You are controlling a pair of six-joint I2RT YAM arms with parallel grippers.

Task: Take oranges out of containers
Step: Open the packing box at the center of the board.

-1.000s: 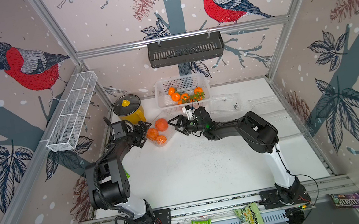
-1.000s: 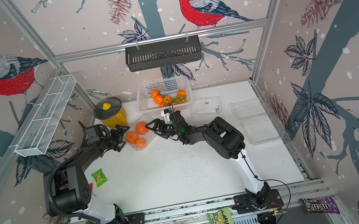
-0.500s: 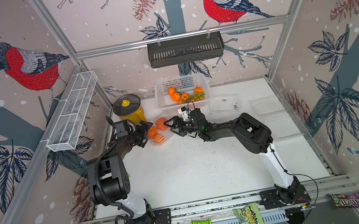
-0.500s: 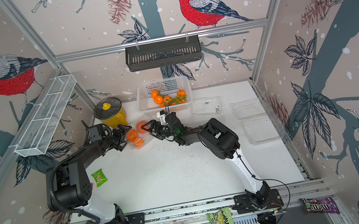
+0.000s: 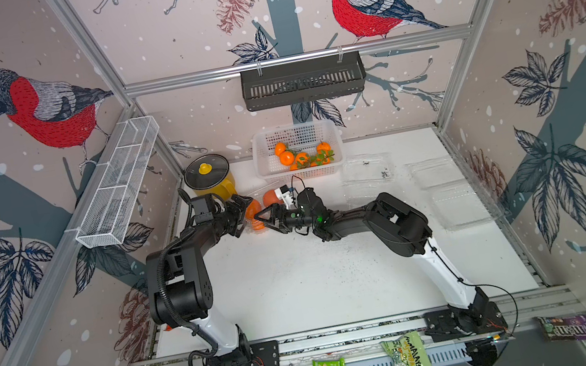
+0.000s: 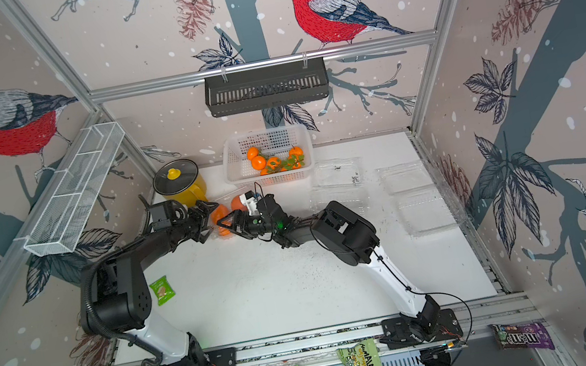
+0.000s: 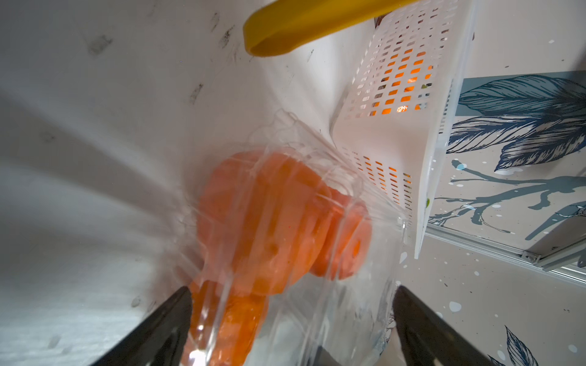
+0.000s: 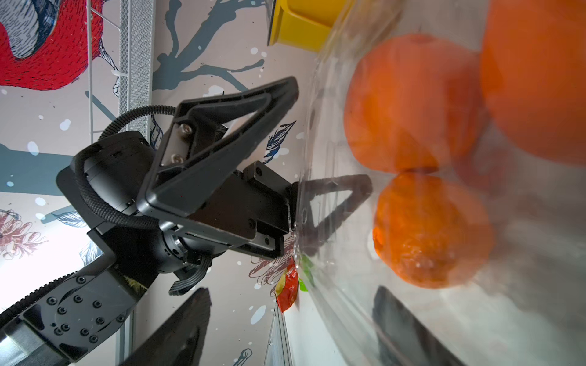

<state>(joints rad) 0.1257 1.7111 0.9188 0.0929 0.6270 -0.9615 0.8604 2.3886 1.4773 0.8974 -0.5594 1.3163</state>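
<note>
A clear container (image 5: 257, 191) lies next to the yellow pot, with three plain oranges in it (image 5: 252, 209) (image 5: 269, 198) (image 5: 258, 225). My left gripper (image 5: 242, 209) stands open at its left end; in the left wrist view the container (image 7: 333, 317) and its oranges (image 7: 260, 221) lie between the wide-apart fingers (image 7: 165, 323), with the left gripper (image 7: 293, 320) straddling them. My right gripper (image 5: 264, 217) meets it from the right, open. In the right wrist view the plastic wall (image 8: 333, 285) runs between the jaws of the right gripper (image 8: 291, 323), close to the oranges (image 8: 431, 231).
A white basket (image 5: 331, 133) at the back holds several small leafy oranges (image 5: 287, 157). The yellow pot (image 5: 207, 176) stands to its left. Empty clear containers (image 5: 368, 171) (image 5: 464, 203) lie along the right. A green packet (image 6: 161, 290) lies by the left arm.
The right gripper has moved left onto the container and its jaws have narrowed somewhat. The left gripper has pushed right, up to the container's other end.
</note>
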